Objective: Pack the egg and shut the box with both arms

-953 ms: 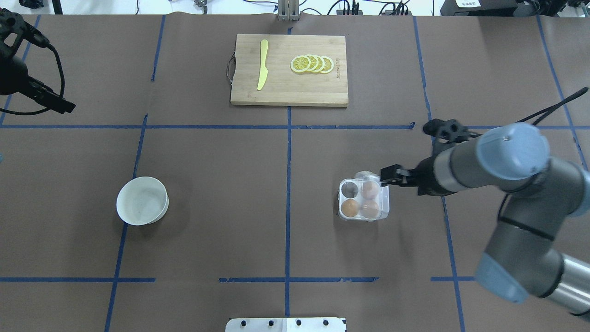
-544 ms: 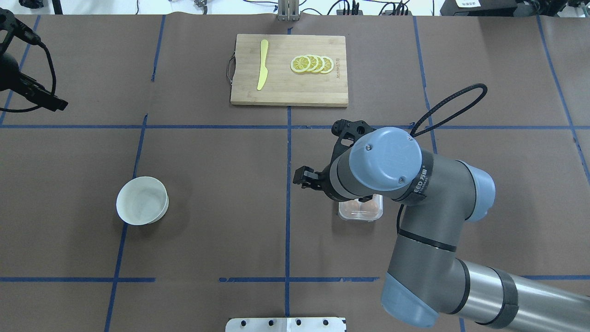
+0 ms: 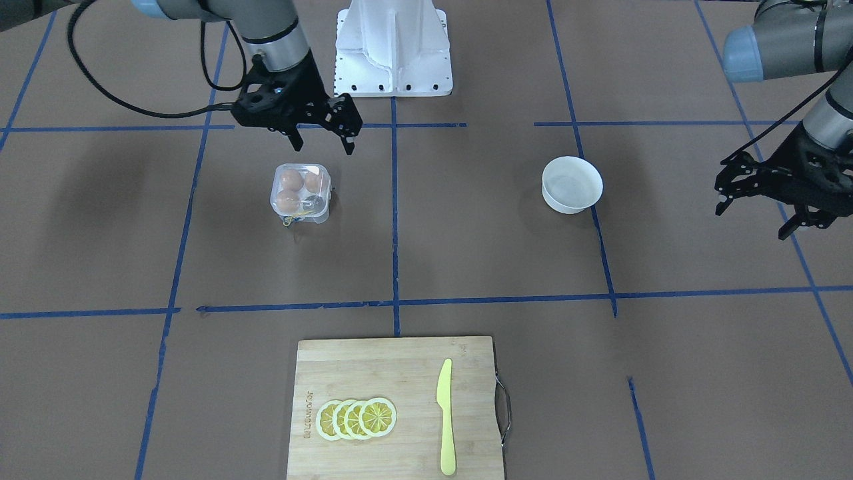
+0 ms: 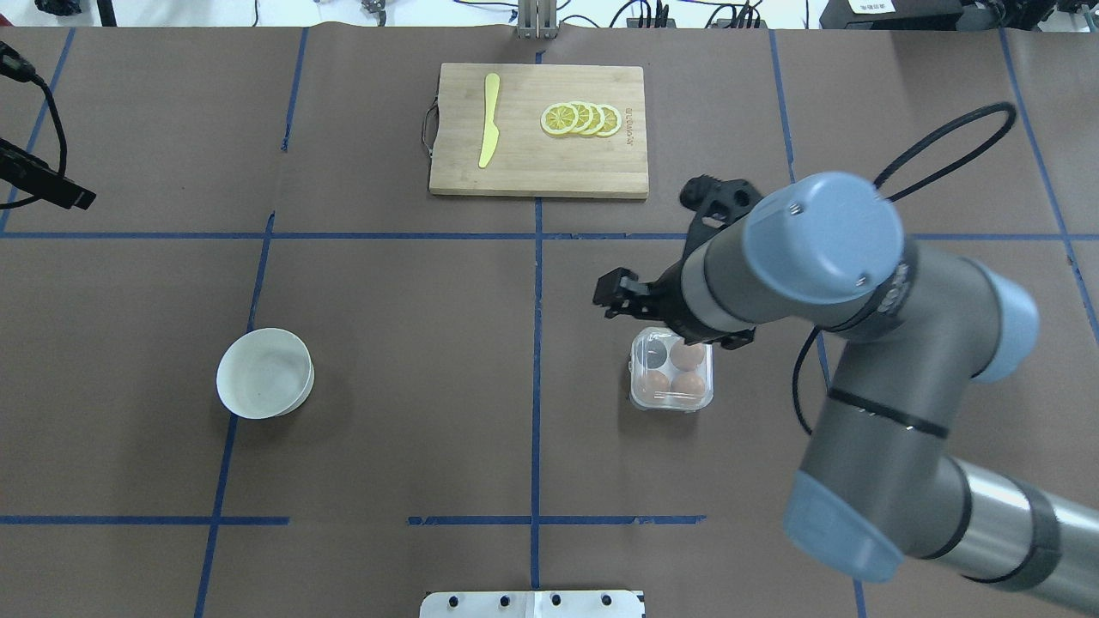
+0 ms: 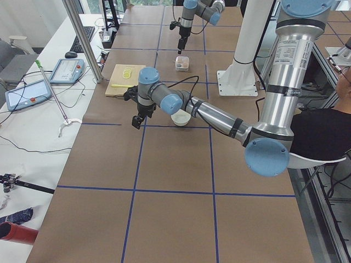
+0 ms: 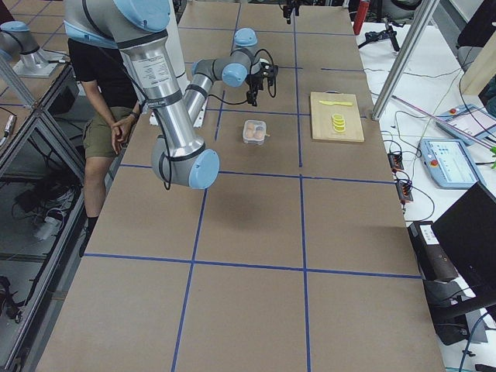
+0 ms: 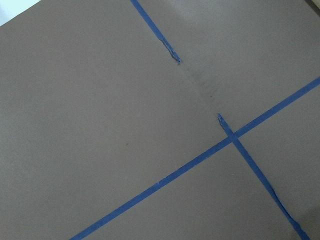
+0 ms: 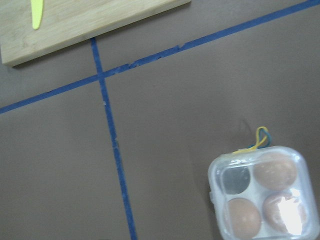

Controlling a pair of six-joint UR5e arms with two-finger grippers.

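Note:
The clear four-cup box stands right of centre with its lid down. It holds three alike brown eggs and one dark empty cup; I cannot tell which egg is the task's. It also shows in the front view and the right wrist view, with a yellow band sticking out. My right gripper hovers open and empty above the box, apart from it; in the overhead view it shows only partly. My left gripper is open and empty, far off beyond the bowl.
A white bowl sits left of centre. A wooden cutting board at the far edge carries lemon slices and a yellow knife. Blue tape lines cross the brown table. The left wrist view shows only table.
The box lid went down under the right arm. The right arm swung left over the box, then back, gripper now above it. The left gripper drew further toward the left edge.

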